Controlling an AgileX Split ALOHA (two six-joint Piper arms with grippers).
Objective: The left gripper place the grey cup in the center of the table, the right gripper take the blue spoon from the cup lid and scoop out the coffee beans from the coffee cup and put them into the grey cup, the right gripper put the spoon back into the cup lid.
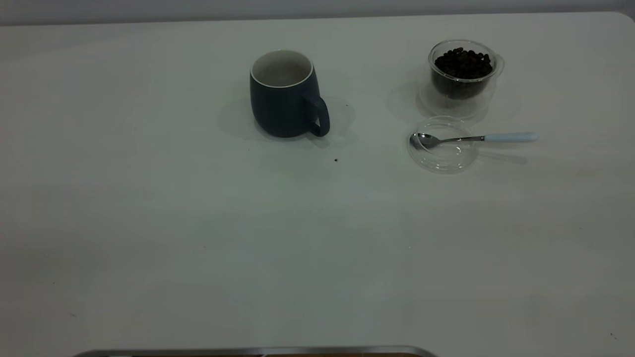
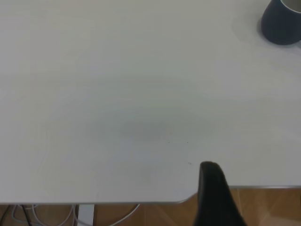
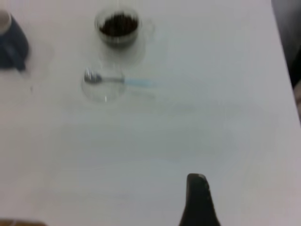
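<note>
White table (image 1: 198, 238), plain and flat, a few tiny dark specks; pale wall strip along the far edge; thin metal edge at the near side of the exterior view. Grey cup (image 1: 285, 94): upright, mid-table toward the far side, white inside, nothing visible in it, loop handle turned toward the near right; also at the margin of the left wrist view (image 2: 281, 23) and of the right wrist view (image 3: 11, 40). Coffee cup (image 1: 462, 74): clear glass, upright, well apart from the grey cup, on the right. Coffee beans (image 1: 464, 63): dark heap filling the coffee cup close to the rim. Cup lid (image 1: 443, 145): clear disc lying flat just in front of the coffee cup. Blue spoon (image 1: 476, 138): steel bowl resting in the cup lid, neck across the rim, pale blue handle jutting rightward beyond the lid, clear of the tabletop. Left gripper (image 2: 214, 193): one dark finger visible over the table edge, far from the grey cup; spread of the claw impossible to tell. Right gripper (image 3: 198, 200): one dark finger visible over bare tabletop, well apart from spoon and lid; spread likewise impossible to tell. Floor and cables (image 2: 70, 214) below the table edge in the left wrist view.
</note>
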